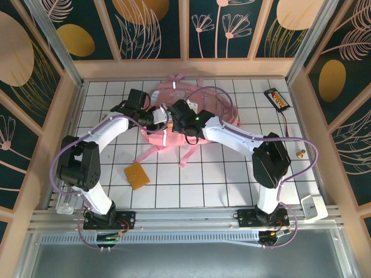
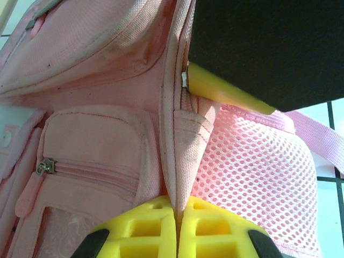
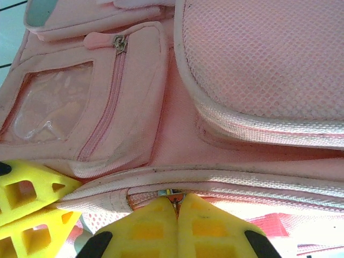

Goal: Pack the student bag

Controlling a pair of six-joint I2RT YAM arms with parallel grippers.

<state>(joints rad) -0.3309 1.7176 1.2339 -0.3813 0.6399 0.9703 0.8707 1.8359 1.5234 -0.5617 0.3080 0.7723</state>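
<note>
The student bag (image 1: 215, 105), a large soft pink backpack, lies at the back centre of the tiled table. Both grippers meet near its middle. My left gripper (image 2: 177, 215) is shut, and a fold of the bag's seam fabric (image 2: 180, 156) is pinched between its yellow fingers, beside the mesh side pocket (image 2: 252, 172). My right gripper (image 3: 177, 207) is shut on the small metal zipper pull (image 3: 173, 194) of the bag's main zip. The left gripper's yellow fingers (image 3: 32, 215) show close at the lower left of the right wrist view. A zipped front pocket (image 3: 115, 91) faces that camera.
A flat orange card-like item (image 1: 135, 175) lies on the tiles in front of the bag. A black tray with orange pieces (image 1: 276, 99) sits at the back right. A small brass object (image 1: 301, 153) lies right of the right arm. Wooden walls enclose the table.
</note>
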